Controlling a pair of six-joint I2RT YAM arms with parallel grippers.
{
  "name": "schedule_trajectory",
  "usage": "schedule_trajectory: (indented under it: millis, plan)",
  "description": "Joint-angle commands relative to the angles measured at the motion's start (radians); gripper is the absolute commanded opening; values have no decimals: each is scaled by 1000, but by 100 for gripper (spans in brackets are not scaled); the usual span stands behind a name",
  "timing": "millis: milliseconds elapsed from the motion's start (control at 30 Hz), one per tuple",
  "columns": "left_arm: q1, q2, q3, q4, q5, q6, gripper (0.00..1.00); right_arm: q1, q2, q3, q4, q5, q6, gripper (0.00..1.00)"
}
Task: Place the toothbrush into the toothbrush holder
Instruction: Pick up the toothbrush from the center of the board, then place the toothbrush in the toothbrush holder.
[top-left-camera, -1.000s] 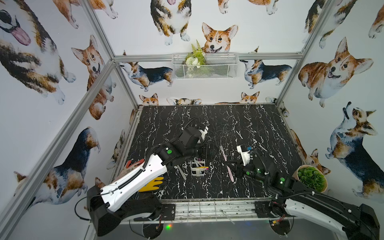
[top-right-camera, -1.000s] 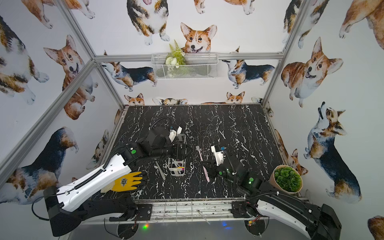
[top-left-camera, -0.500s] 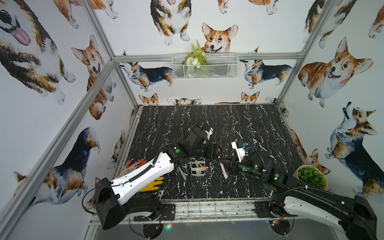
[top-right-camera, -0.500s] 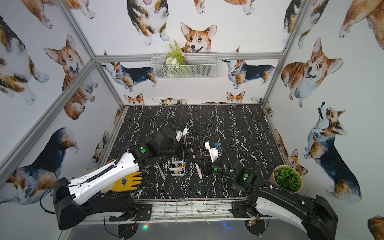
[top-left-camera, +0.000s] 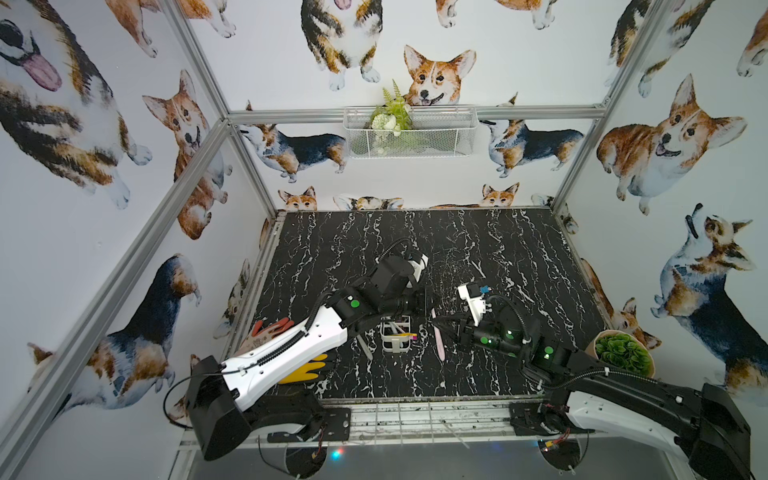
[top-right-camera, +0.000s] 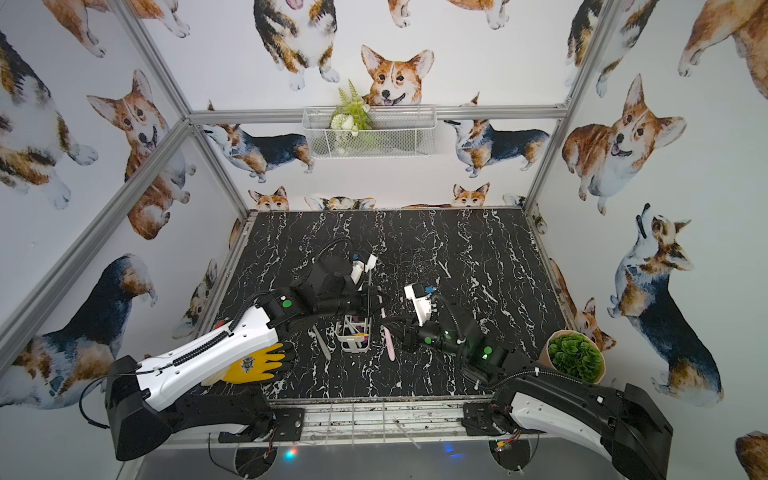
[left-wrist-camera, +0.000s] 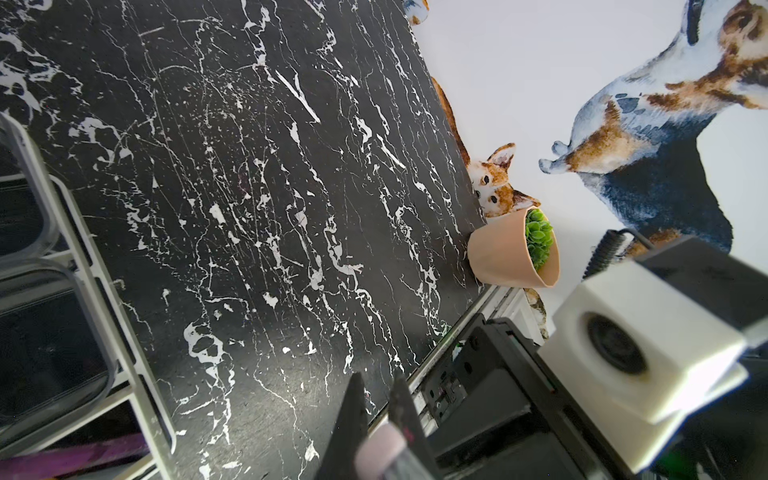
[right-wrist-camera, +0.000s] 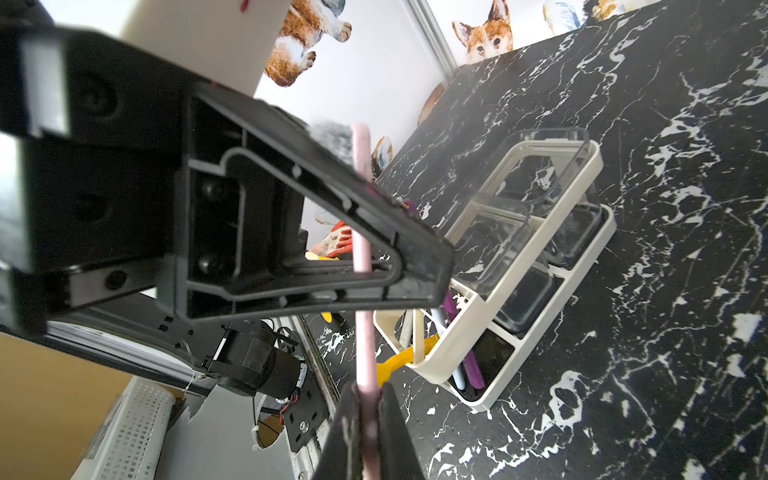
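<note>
We see the left hand (left-wrist-camera: 377, 399) clamped on the pink toothbrush (right-wrist-camera: 362, 245) near its bristled head and the right hand (right-wrist-camera: 368, 403) clamped lower on the handle. The brush appears to hang clear of the surface (top-left-camera: 498, 257) (hard to judge from above), just beside the toothbrush holder (top-left-camera: 392, 349).

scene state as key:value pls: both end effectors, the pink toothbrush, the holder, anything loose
left end effector: shut on pink toothbrush, nearer the bristle end
right end effector: shut on the same brush, further down the handle
toothbrush location: beside holder, outside it
holder contents: purple brush and others, all in one end compartment
loose: pale toothbrush lying on table, on the holder's other side
task status: pink toothbrush not yet in holder; both arms gripping it
</note>
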Motion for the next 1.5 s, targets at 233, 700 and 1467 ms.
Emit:
schedule_trajectory:
  millis: [233,700,1467]
  plan:
    - [7,-78,73,-165,-193,98,0,1,-216,11,-184,140,-43,62]
    - [18,-220,-32,-24,-653,290,0,1,-221,6,-222,139,-47,68]
    - [20,-224,-220,303,-642,298,0,1,-161,-21,-177,166,-57,68]
